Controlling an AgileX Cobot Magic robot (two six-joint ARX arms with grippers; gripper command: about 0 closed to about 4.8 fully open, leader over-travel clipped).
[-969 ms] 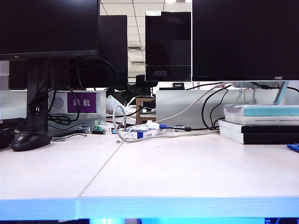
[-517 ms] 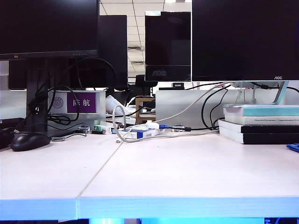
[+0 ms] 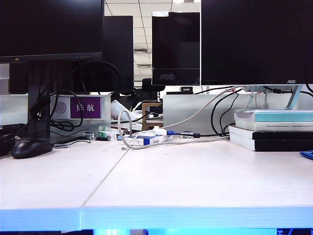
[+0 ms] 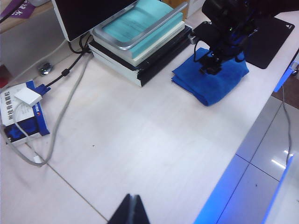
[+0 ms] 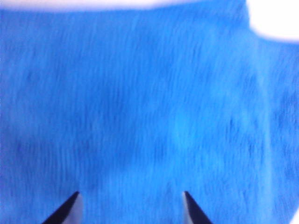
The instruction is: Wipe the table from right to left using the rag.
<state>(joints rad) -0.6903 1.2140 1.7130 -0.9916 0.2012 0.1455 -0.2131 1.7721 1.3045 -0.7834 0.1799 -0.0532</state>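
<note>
Your right hand (image 5: 130, 205) hangs spread just above the blue rag (image 4: 211, 77) at the table's (image 4: 140, 140) right end; your left hand (image 4: 132, 209) hovers pinched closed mid-table.

an office room: dark monitors (image 3: 49, 27) stand in a row at the back, one on the right (image 3: 257, 41) on a silver foot. behind them a ceiling of white tiles (image 3: 142, 34) shows between the screens. a purple sign with white characters (image 3: 85, 107) sits at left behind tangled black cables (image 3: 58, 112). the floor (image 4: 266, 182) is glossy grey tile, with blue light glowing along it.
</note>
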